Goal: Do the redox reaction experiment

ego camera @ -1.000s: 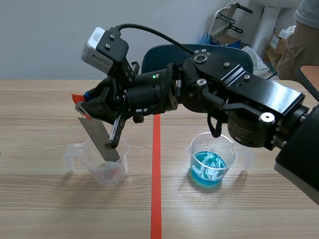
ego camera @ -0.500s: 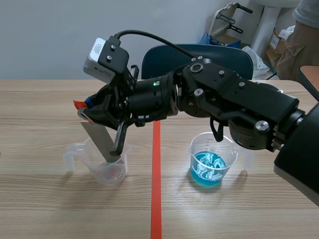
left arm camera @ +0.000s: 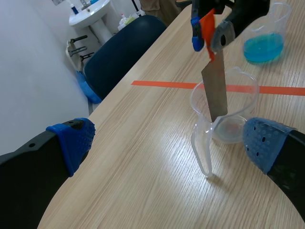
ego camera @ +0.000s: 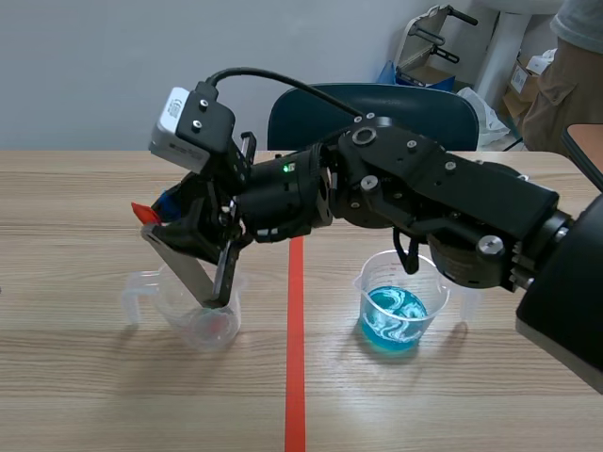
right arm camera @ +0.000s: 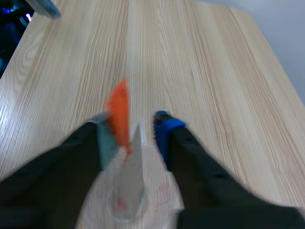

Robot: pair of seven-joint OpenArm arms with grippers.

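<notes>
The clear beaker (ego camera: 181, 318) stands on the table (ego camera: 85, 395) to the left of the red line (ego camera: 295, 377), and the foot of a grey metal strip (ego camera: 182, 268) dips into it, leaning. A faint reddish tint lies at this beaker's bottom, though what it is cannot be made out. The blue beaker (ego camera: 400, 306) stands well apart on the other side of the line, about a third full of bright blue liquid (ego camera: 394, 322) with pale swirls in it. The right gripper (left arm camera: 208, 34), reaching past the middle, is opening at the strip's top end, where an orange tag (right arm camera: 119, 114) sticks out between its fingers. The left gripper (left arm camera: 167, 143) hangs with its fingers spread wide and nothing between them, the clear beaker just ahead of it. From the right wrist the beaker beneath is only a blur (the strip reads as a pale smear). In the scene view the arm covers the blue beaker's far rim, and one black finger crosses the strip's lower part. A chair (ego camera: 311, 108) stands behind the table, and a person (ego camera: 570, 56) is cut off at the edge. Since a second ago the right gripper has sunk a little and shifted left, so the strip leans flatter, while both beakers have kept their places.
</notes>
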